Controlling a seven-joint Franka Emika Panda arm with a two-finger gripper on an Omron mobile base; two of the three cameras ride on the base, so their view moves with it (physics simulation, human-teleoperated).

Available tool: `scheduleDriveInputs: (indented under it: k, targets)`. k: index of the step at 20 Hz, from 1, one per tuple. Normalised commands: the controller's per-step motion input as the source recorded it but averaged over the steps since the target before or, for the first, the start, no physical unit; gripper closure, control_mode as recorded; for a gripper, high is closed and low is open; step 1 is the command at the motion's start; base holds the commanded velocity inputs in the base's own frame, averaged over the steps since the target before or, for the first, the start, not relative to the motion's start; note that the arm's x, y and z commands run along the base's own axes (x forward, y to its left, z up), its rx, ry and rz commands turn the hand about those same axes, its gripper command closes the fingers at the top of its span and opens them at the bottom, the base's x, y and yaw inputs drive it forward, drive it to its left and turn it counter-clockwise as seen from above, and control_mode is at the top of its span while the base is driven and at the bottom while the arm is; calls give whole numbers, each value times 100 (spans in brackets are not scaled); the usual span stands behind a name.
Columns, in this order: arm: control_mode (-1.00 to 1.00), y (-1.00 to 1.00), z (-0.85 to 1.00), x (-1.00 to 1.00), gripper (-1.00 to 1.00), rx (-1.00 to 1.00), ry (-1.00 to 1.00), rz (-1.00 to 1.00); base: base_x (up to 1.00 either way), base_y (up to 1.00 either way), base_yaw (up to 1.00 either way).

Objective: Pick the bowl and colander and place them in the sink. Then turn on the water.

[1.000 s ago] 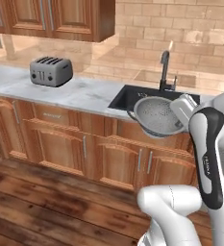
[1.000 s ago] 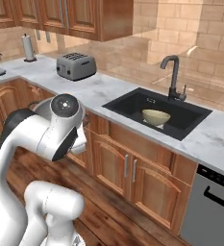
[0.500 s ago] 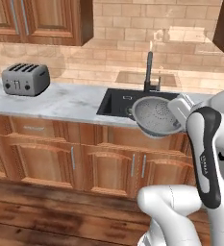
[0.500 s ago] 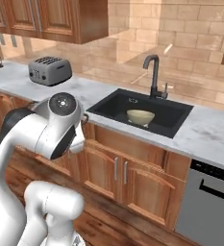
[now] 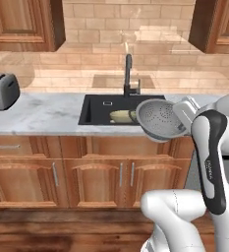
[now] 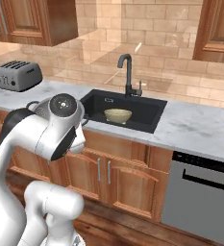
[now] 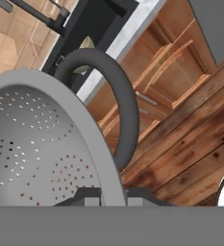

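The grey perforated colander hangs tilted in the air in front of the counter, just right of the sink's front edge. My gripper is shut on its right rim. In the hand view the colander looms at the left, its dark loop handle arches beside it, and my gripper pinches the rim at the bottom. The yellow-tan bowl sits upright inside the black sink; from the left base it is the bowl low in the sink. A dark curved faucet stands behind the basin.
A grey toaster stands on the marble counter far to the left. Wooden cabinet doors run under the counter and a steel dishwasher sits to the right. Wall cabinets hang above.
The base has turned rightward to face the counter more squarely, so the sink now sits in the middle of both base views and the toaster has slid left. The colander stays in my gripper.
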Motion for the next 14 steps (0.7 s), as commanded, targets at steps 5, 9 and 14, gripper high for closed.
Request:
scheduleDriveInputs:
  k: [5, 9, 14]
  targets:
    - [100, 0, 0, 0, 100, 0, 0, 0, 40, 19, -18]
    - [100, 0, 0, 0, 100, 0, 0, 0, 43, 24, -4]
    - [100, 0, 0, 0, 100, 0, 0, 0, 43, 24, -3]
